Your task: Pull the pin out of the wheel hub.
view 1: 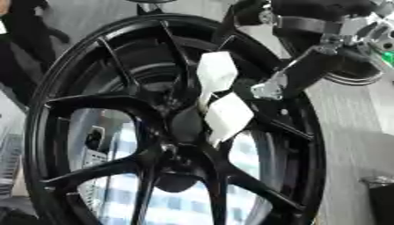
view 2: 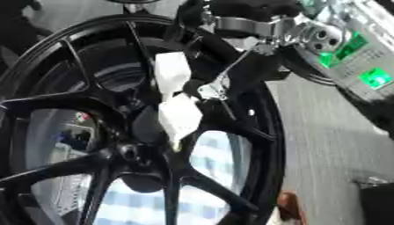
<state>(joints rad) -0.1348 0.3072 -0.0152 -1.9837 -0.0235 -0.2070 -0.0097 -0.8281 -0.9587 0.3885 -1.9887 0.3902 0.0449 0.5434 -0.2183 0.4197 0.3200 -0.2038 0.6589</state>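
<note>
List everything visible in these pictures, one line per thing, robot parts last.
wheel: one, black, multi-spoke, upright, fills most of the view.
wheel hub: one, black, where the spokes meet, low centre.
white pieces: two, white, angular, one above the other, just right of the hub; whether these are the pin I cannot tell.
checked surface: one, blue and white, seen through the lower spokes.
grey floor: one, grey, right of the wheel.
dark container: one, dark, lower right edge.
right robot hand: one, black with silver parts, reaching in from the upper right to the white pieces; how its fingers stand is unclear.
left robot hand: none in view.
</note>
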